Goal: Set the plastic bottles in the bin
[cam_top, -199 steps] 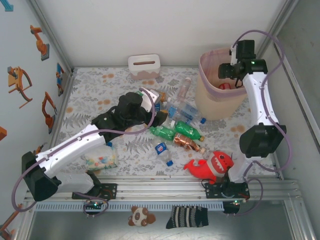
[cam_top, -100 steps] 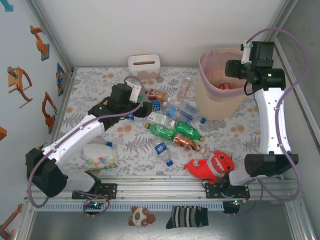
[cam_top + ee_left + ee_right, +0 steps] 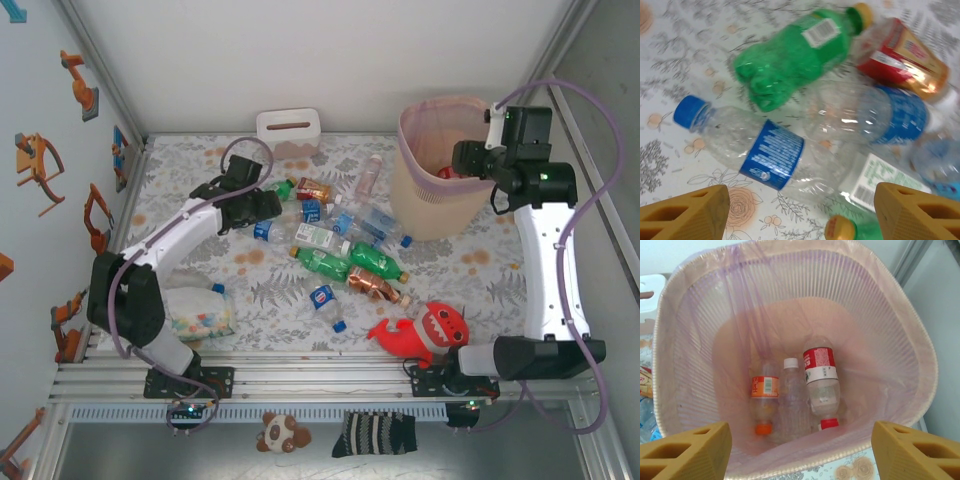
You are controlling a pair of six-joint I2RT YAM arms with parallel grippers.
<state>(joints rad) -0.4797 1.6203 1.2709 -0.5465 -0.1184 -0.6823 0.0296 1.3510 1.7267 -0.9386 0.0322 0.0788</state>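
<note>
Several plastic bottles (image 3: 322, 263) lie in a heap mid-table: green, copper-brown and clear ones. My left gripper (image 3: 262, 205) hangs open over the heap's left end. In the left wrist view a clear bottle with blue cap and label (image 3: 770, 155) lies between and beyond its fingers (image 3: 685, 215), beside a green bottle (image 3: 790, 55) and a red-labelled one (image 3: 900, 55). My right gripper (image 3: 462, 160) is open and empty above the cream bin (image 3: 430, 210) with its pink liner. Down in the bin (image 3: 880, 315) lie three bottles: orange-labelled (image 3: 763, 395), plain clear (image 3: 791, 395), red-labelled (image 3: 821, 375).
A small white box with a slot (image 3: 288, 130) stands at the back. A red plush shark (image 3: 425, 330) lies front right, a bag of pastel bits (image 3: 200, 312) front left by the left arm's base. Walls close in left, back and right.
My left gripper swung left and down, from the heap's middle to its left end. My right arm lifted and shifted right, staying over the bin.
</note>
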